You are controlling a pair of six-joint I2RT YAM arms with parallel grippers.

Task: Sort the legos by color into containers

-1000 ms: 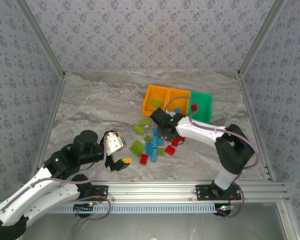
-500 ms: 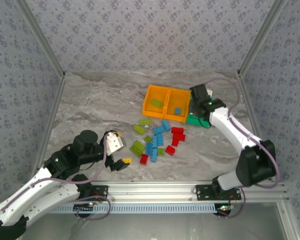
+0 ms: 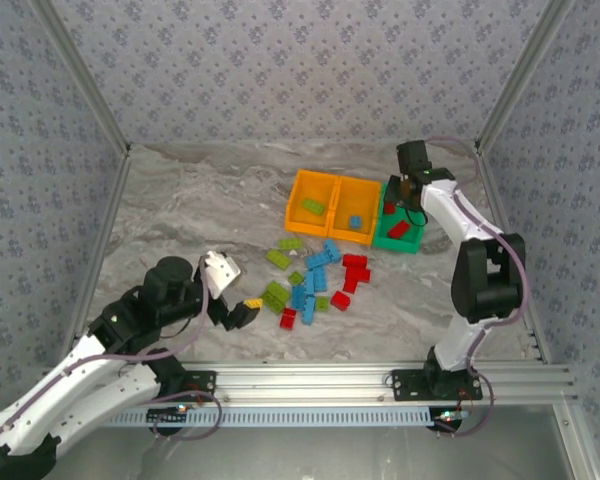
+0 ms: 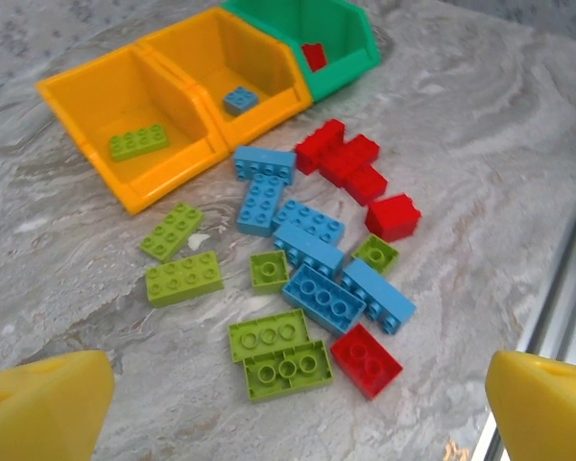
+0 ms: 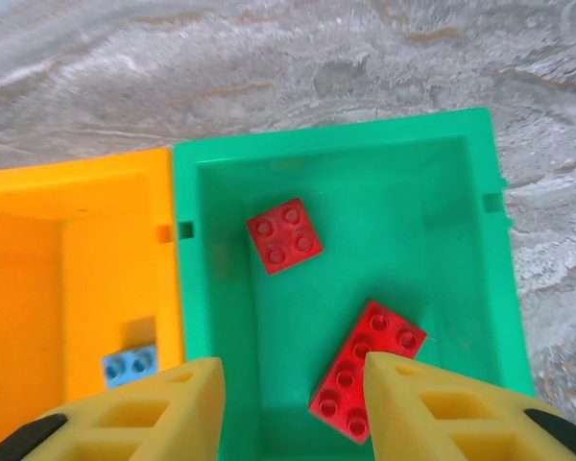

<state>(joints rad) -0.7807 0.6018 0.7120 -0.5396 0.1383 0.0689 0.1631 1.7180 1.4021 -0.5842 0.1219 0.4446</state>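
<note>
**Two red bricks in the green bin, right hand parted above them**

We see the right hand poised straight above the green bin. Its blocky yellow fingers point down, partly spread with nothing between them. On the bin's smooth plastic floor lie a square red brick and a long red brick, apart from each other. The middle orange bin holds a small blue brick. The end orange bin holds a lime green brick. The loose legos, glossy and studded in lime, blue and red, lie scattered on the grey marbled desk near the bins. The left hand is held high beside them, arm bent, spread wide and empty.
</note>
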